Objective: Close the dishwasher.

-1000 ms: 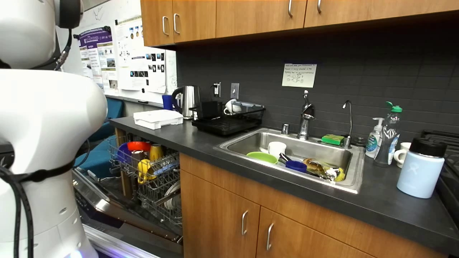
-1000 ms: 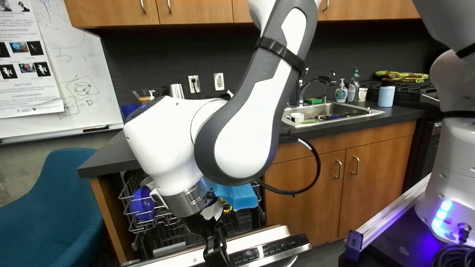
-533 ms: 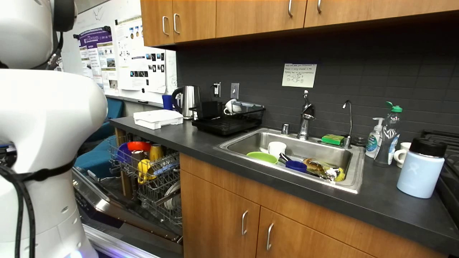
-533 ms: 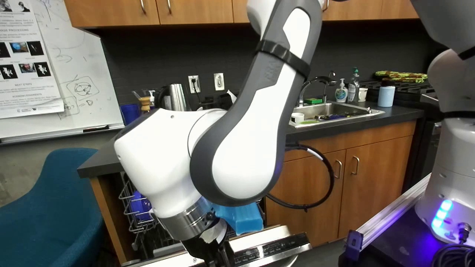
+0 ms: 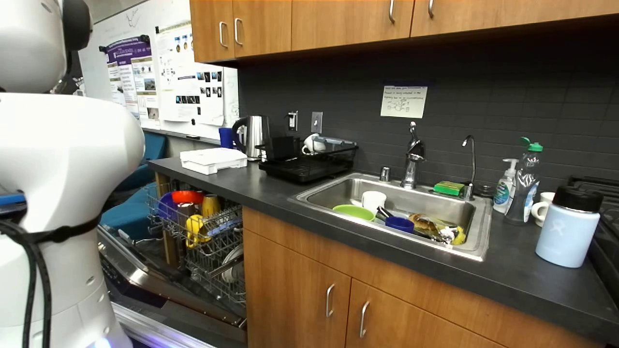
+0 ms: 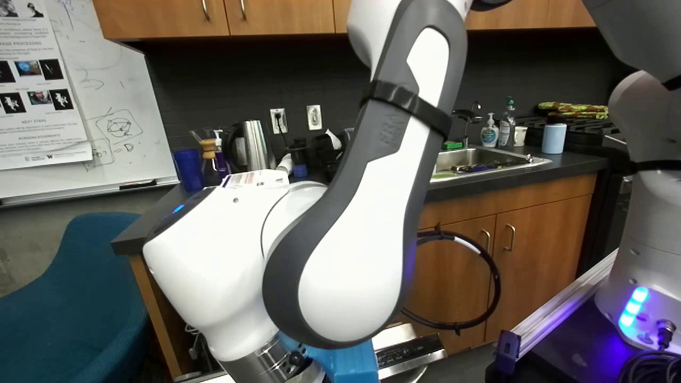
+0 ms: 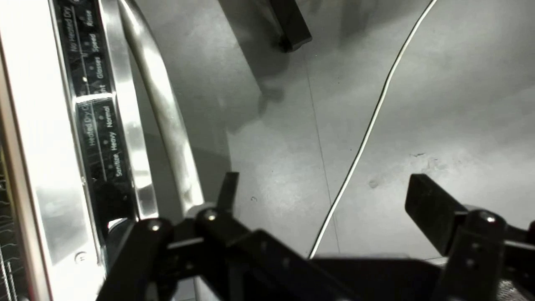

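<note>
The dishwasher stands open. Its lowered, tilted door (image 5: 164,290) shows beside the arm's base in an exterior view. The wire rack (image 5: 217,241) with colourful dishes is inside. In an exterior view, the door's black control panel (image 6: 407,352) shows just right of the wrist, at the bottom. In the wrist view, the control panel (image 7: 98,138) and the curved steel handle (image 7: 165,108) run along the left. My gripper (image 7: 326,188) is open and empty over the grey floor. Its left finger overlaps the handle's lower part; whether they touch I cannot tell. The gripper is below the frame or hidden in both exterior views.
A teal chair (image 6: 69,298) stands left of the counter end. The dark countertop (image 5: 280,193) and wooden cabinet doors (image 5: 300,290) adjoin the dishwasher. A metal rail (image 6: 564,306) lies by the base. A white cable (image 7: 376,113) and a dark leg (image 7: 292,25) are on the floor.
My forearm and wrist have moved down and slightly left in an exterior view, taking the gripper out of that frame. The dishwasher door has not visibly moved.
</note>
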